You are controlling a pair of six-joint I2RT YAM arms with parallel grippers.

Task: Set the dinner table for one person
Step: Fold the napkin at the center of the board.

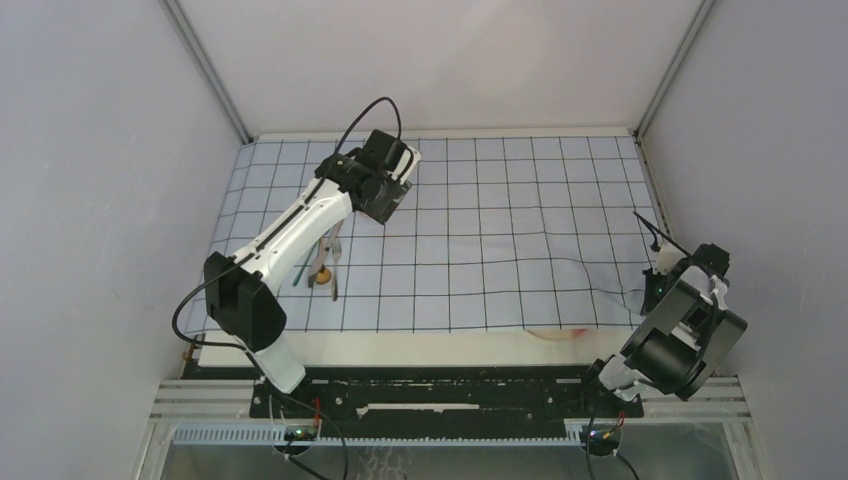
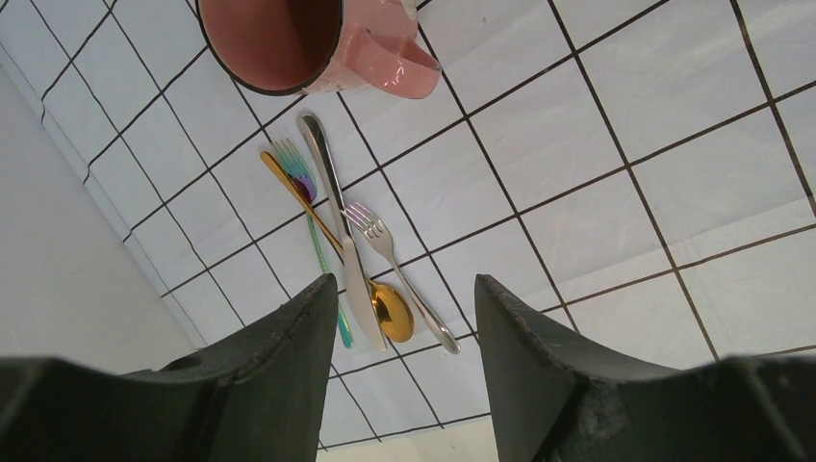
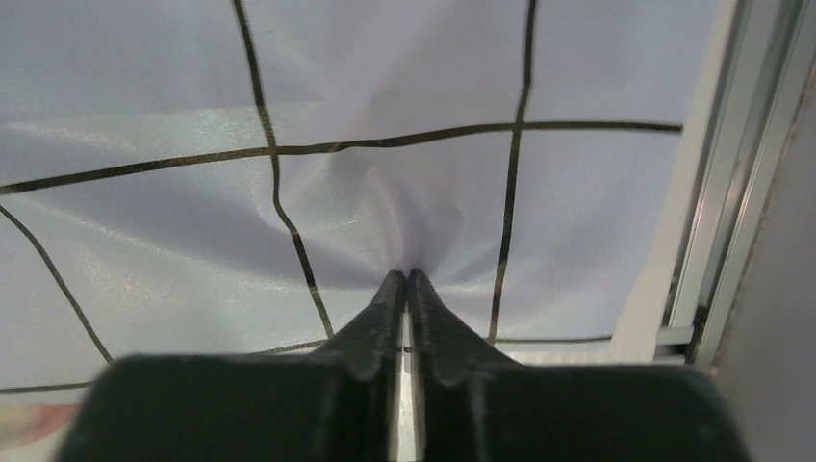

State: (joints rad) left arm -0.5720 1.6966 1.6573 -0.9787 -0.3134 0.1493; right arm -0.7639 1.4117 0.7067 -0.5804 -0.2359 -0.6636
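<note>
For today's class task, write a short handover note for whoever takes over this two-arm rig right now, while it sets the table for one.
Left gripper: open, empty, above the cutlery.
Right gripper: shut on the gridded cloth, pinching a fold near its near right edge.
Things: pink mug, knife, silver fork, gold spoon and iridescent fork sit bunched on the cloth's left side, with the cutlery overlapping. The dinner table shows mostly along the near edge.
Done: the cloth is spread, though wrinkled on the right.
Left: probably smooth the cloth, then lay out one place setting. Only the rim of a plate is visible.
</note>
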